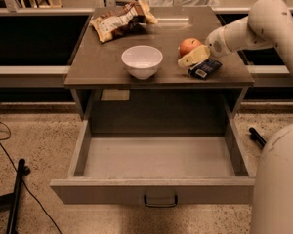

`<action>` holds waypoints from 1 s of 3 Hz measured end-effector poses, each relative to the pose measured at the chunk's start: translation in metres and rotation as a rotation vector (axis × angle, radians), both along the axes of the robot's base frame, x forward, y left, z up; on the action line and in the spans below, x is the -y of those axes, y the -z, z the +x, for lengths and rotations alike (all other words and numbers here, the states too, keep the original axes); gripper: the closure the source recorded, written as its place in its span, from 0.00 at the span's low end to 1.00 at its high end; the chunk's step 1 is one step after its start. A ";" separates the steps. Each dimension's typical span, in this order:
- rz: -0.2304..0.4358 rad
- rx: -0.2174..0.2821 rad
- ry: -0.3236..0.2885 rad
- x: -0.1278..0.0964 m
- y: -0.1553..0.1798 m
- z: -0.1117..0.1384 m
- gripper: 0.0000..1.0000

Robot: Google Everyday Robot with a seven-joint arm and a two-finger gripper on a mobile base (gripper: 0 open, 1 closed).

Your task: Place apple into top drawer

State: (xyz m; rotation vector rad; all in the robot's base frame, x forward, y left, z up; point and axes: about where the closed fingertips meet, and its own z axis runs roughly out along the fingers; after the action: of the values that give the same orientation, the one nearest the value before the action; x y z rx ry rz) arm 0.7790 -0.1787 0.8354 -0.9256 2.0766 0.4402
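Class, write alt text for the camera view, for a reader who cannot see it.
The robot's gripper is at the apple on the table, just in front of it, with the top drawer pulled open and empty below. A white bowl, a dark packet and a snack bag also sit on the tabletop.

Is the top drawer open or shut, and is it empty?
Open and empty: the top drawer is pulled out, bare floor showing. The apple sits on the table, the gripper beside it.
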 end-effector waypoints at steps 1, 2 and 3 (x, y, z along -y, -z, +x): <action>0.000 -0.008 -0.002 -0.001 0.005 -0.001 0.18; 0.000 -0.008 -0.002 -0.001 0.005 -0.001 0.42; 0.000 -0.008 -0.002 -0.001 0.005 -0.001 0.64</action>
State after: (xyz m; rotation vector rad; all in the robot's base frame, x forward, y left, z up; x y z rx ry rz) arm 0.7781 -0.1773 0.8306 -0.9273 2.0829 0.4454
